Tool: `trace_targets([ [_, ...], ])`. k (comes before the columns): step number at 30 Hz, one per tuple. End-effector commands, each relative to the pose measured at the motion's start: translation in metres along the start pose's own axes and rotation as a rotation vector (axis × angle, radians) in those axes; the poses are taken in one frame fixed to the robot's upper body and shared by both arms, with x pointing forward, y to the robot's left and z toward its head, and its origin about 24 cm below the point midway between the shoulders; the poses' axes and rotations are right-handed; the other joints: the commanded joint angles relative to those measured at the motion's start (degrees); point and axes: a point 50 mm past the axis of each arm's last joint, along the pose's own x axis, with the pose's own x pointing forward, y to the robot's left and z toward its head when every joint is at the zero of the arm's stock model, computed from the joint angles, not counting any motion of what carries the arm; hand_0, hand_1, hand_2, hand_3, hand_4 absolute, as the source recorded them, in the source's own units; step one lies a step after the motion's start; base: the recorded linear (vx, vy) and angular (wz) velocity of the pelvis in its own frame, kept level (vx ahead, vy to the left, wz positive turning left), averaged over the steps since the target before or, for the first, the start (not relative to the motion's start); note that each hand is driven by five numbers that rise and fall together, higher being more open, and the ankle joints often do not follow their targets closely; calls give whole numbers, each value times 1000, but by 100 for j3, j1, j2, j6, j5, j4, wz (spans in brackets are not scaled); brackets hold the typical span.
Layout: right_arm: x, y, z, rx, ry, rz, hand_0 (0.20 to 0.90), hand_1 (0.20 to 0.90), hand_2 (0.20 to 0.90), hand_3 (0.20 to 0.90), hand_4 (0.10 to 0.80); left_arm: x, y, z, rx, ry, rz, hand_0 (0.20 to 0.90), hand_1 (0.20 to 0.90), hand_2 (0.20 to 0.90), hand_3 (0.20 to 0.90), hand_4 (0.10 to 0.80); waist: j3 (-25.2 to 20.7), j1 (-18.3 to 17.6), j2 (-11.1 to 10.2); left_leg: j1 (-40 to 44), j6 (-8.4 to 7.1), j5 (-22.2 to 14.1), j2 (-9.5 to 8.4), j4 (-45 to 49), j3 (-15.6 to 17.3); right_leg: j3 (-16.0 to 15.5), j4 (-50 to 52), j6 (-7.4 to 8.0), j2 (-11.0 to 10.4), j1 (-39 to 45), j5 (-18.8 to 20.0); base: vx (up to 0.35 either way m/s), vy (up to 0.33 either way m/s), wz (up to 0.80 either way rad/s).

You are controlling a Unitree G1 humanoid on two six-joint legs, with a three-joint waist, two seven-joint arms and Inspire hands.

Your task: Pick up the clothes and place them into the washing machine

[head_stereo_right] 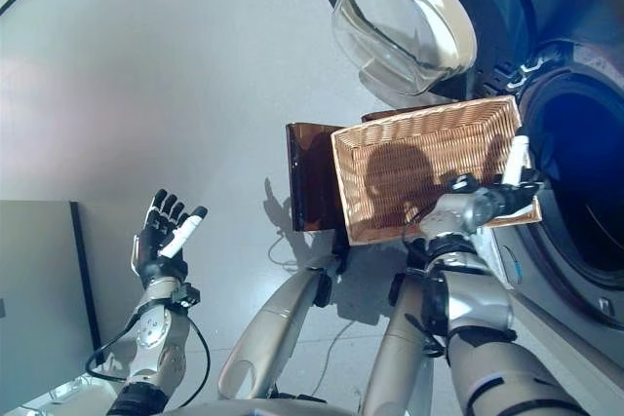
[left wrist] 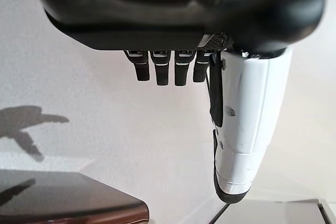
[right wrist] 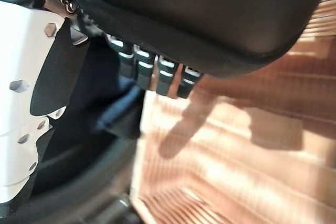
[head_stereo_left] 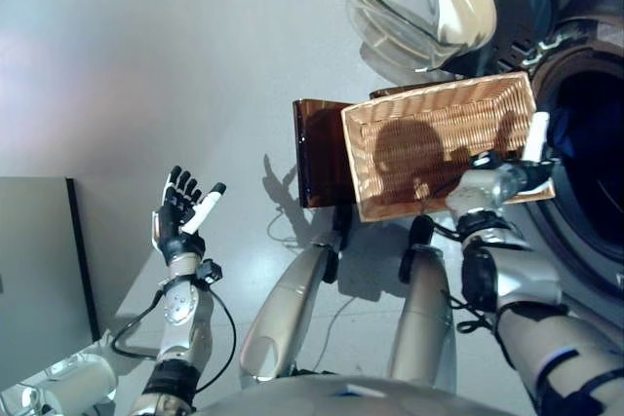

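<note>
The wicker basket (head_stereo_left: 429, 114) stands empty on a brown stool (head_stereo_left: 317, 153) in front of the washing machine; no clothes lie in it. The machine's dark drum opening (head_stereo_left: 597, 133) is at the right, with its round glass door (head_stereo_left: 419, 2) swung open. Something dark blue (right wrist: 105, 114) shows inside the drum in the right wrist view. My right hand (head_stereo_left: 492, 182) hovers over the basket's right end beside the drum, fingers (right wrist: 152, 72) straight, white thumb up, holding nothing. My left hand (head_stereo_left: 180, 216) is raised at the left over the floor, open and empty.
A grey cabinet (head_stereo_left: 39, 270) stands at the lower left. The grey floor (head_stereo_left: 146, 65) spreads to the left of the stool. The stool's corner (left wrist: 63, 200) shows past my left hand.
</note>
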Motion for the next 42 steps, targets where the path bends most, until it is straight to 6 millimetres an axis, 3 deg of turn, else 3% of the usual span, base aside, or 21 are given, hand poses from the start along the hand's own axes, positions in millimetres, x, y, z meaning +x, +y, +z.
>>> trace_targets([
  [1, 6, 66, 81, 81, -290, 194, 900, 900, 900, 900, 800, 14, 22, 48, 21, -250, 62, 900, 900, 900, 900, 800, -301, 165, 150, -326, -173, -653, -37, 487, -522, 88, 10, -275, 169, 476, -545, 22, -47, 3],
  [2, 6, 67, 82, 80, -292, 194, 900, 900, 900, 900, 800, 14, 21, 48, 18, -250, 61, 900, 900, 900, 900, 800, -297, 167, 159, -326, -174, -651, -38, 481, -520, 91, 14, -276, 168, 471, -549, 37, -23, 7],
  [4, 5, 87, 113, 89, -377, 252, 900, 900, 900, 900, 800, 13, 27, 48, 35, -250, 76, 900, 900, 900, 900, 800, -367, 182, 161, -257, -195, -645, -21, 392, -514, 138, 23, -278, 186, 483, -592, 41, 4, 5],
  [5, 0, 107, 156, 97, -497, 330, 900, 900, 900, 900, 800, 13, 31, 51, 56, -253, 77, 900, 900, 900, 900, 800, -416, 157, 117, -177, -243, -627, -12, 352, -504, 150, 25, -297, 191, 525, -619, 29, 9, 3],
  [6, 0, 109, 158, 95, -502, 330, 900, 900, 900, 900, 800, 13, 30, 50, 52, -253, 74, 900, 900, 900, 900, 800, -404, 162, 135, -168, -246, -622, -14, 341, -503, 152, 24, -299, 188, 529, -623, 35, 21, 0],
  [9, -15, 134, 206, 98, -633, 408, 900, 900, 900, 900, 800, 12, 35, 49, 63, -236, 79, 900, 900, 900, 900, 800, -465, 122, 100, -31, -281, -610, -16, 241, -470, 188, 38, -313, 196, 598, -656, -5, 46, -3],
  [10, -18, 138, 209, 96, -641, 434, 900, 900, 900, 900, 800, 11, 36, 43, 57, -209, 89, 900, 900, 900, 900, 800, -467, 83, 97, -26, -269, -450, 35, 161, -368, 145, -57, -322, 217, 596, -469, -78, 59, -15],
  [12, -17, 138, 203, 91, -628, 441, 900, 900, 900, 900, 800, 11, 38, 39, 48, -190, 105, 900, 900, 900, 900, 800, -513, 59, 55, 79, -278, -578, 21, 137, -378, 211, -118, -303, 237, 702, -545, 69, 21, -27],
  [16, -2, 120, 164, 1, -511, 389, 900, 900, 900, 900, 800, 9, 35, 26, 22, -138, 109, 900, 900, 900, 900, 800, -571, 55, 54, 300, -243, -415, 97, -95, -240, 167, -448, -267, 290, 899, -268, -27, 44, -29],
  [18, 9, 96, 125, -92, -406, 341, 900, 900, 900, 900, 800, 9, 32, 20, 9, -110, 102, 900, 900, 900, 900, 800, -601, 33, 43, 470, -243, -374, 125, -259, -209, 143, -678, -239, 296, 1102, -182, 6, 18, -19],
  [19, 9, 96, 124, -92, -405, 340, 900, 900, 900, 900, 800, 9, 32, 20, 9, -110, 102, 900, 900, 900, 900, 800, -598, 33, 41, 479, -244, -371, 126, -266, -211, 140, -686, -239, 297, 1113, -178, 2, 21, -15],
  [20, 14, 65, 80, -198, -292, 296, 900, 900, 900, 900, 800, 9, 24, 16, -10, -93, 79, 900, 900, 900, 900, 800, -631, 10, 60, 618, -266, -325, 133, -398, -194, 112, -853, -210, 278, 1284, -116, -3, 14, -11],
  [22, 13, 36, 47, -237, -195, 267, 900, 900, 900, 900, 800, 6, 25, 11, -6, -74, 77, 900, 900, 900, 900, 800, -634, -38, 51, 795, -296, -256, 137, -553, -199, 42, -1062, -196, 258, 1511, -48, -1, 10, -4],
  [23, 7, 8, 13, -298, -92, 259, 900, 900, 900, 900, 800, 6, 23, 9, -7, -66, 74, 900, 900, 900, 900, 800, -658, -33, 30, 912, -321, -195, 130, -695, -194, -17, -1234, -168, 240, 1674, 0, 0, 0, 0],
  [24, 7, 4, 11, -300, -87, 256, 900, 900, 900, 900, 800, 4, 25, 9, 1, -64, 76, 900, 900, 900, 900, 800, -662, -55, 20, 976, -323, -170, 128, -745, -216, -42, -1290, -168, 235, 1749, 18, 0, 0, 0],
  [28, -15, -53, -43, -430, 97, 239, 900, 900, 900, 900, 800, 0, 28, -7, 37, 9, 87, 900, 900, 900, 900, 800, -720, -86, -76, 1316, -371, -8, 127, -1062, -252, -216, -1673, -111, 176, 2180, 136, 21, -24, 12],
  [30, -20, -62, -51, -455, 129, 251, 900, 900, 900, 900, 800, 0, 27, -8, 50, 14, 82, 900, 900, 900, 900, 800, -728, -96, -101, 1380, -369, 8, 131, -1108, -266, -246, -1719, -102, 162, 2247, 160, 26, -20, 26],
  [31, -34, -89, -70, -515, 215, 262, 900, 900, 900, 900, 800, -5, 29, -19, 69, 69, 85, 900, 900, 900, 900, 800, -772, -108, -175, 1515, -374, 55, 144, -1213, -279, -315, -1873, -68, 135, 2436, 208, 46, -23, 12],
  [33, -45, -107, -82, -568, 278, 278, 900, 900, 900, 900, 800, -8, 31, -26, 110, 104, 76, 900, 900, 900, 900, 800, -813, -129, -264, 1672, -384, 70, 152, -1292, -295, -366, -2013, -42, 108, 2636, 244, 59, -20, 10],
  [40, -68, -182, -94, -778, 443, 264, 900, 900, 900, 900, 800, -22, 50, -53, 197, 263, 122, 900, 900, 900, 900, 800, -1083, -248, -612, 2386, -375, 55, 190, -1520, -368, -559, -2445, 63, 65, 3422, 357, 66, -6, 8],
  [42, -69, -193, -92, -842, 454, 264, 900, 900, 900, 900, 800, -27, 54, -58, 219, 298, 124, 900, 900, 900, 900, 800, -1118, -285, -659, 2534, -381, 47, 205, -1579, -372, -600, -2527, 75, 62, 3570, 367, 61, -9, 0],
])
